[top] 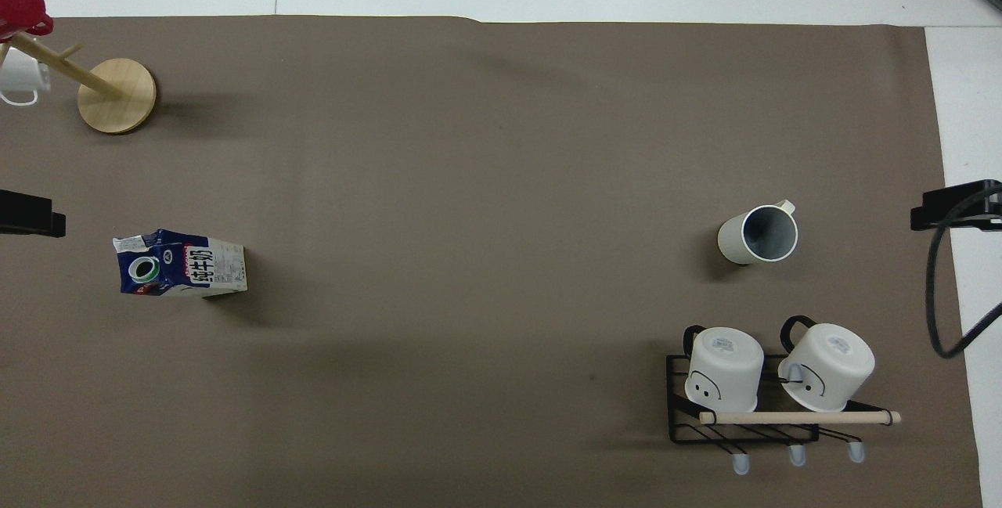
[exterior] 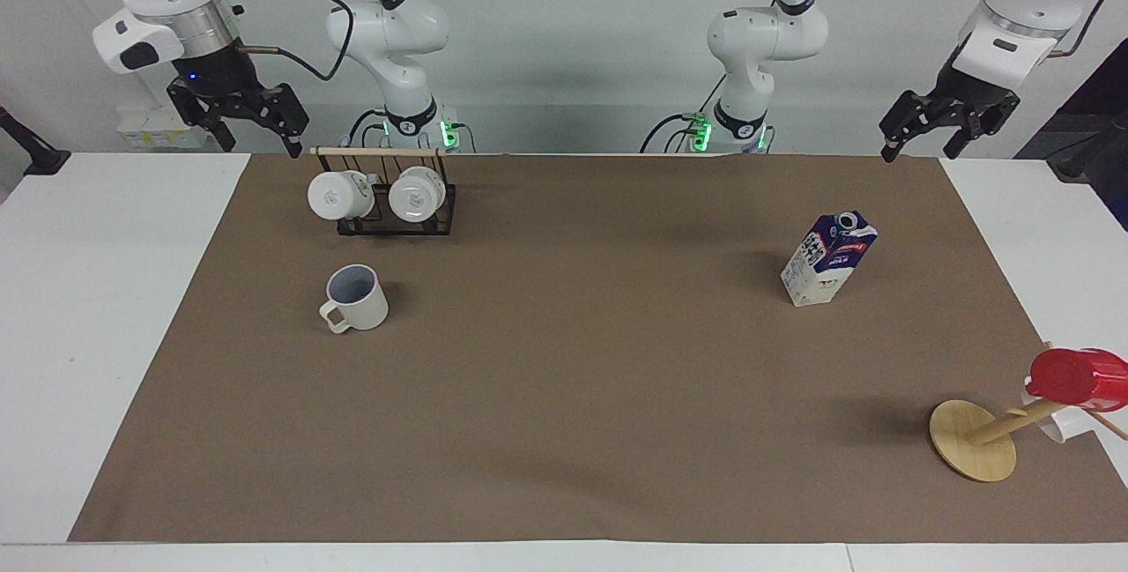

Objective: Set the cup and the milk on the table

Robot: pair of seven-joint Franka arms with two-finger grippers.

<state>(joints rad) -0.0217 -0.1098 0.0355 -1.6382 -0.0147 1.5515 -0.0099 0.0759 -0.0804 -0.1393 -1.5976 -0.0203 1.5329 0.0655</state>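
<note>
Already both task things stand on the table (exterior: pixel 106 308), on its brown paper, and neither gripper holds anything.

Taking the rack (exterior: pixel 388 202) as the landmark and reading the facing view from its left edge across: the right gripper (exterior: pixel 249 118) hangs in the air at the right arm's end of the table, up beside the rack's wooden bar, its fingers spread wide and empty. The rack holds two white mugs (exterior: pixel 337 194) hung mouth-down with their bases showing. The cup (exterior: pixel 355 299) stands upright just farther from the robots than the rack, mouth up and holding nothing, its handle turned away from the robots. The milk (exterior: pixel 828 259) stands well apart from the rack, toward the left arm's end of the table, upright with its long axis vertical and its cap on top. The left gripper (exterior: pixel 947 124) hangs high at that end, fingers wide and empty. A wooden stand (exterior: pixel 974 440), farthest from the rack, carries a red cup (exterior: pixel 1077 378) and a small white one.

Judged from this, the placing looks done. Should either thing need another move, the cup lies down and out from the right gripper, and the milk likewise under the left arm's reach, so each arm is nearer its own thing.
</note>
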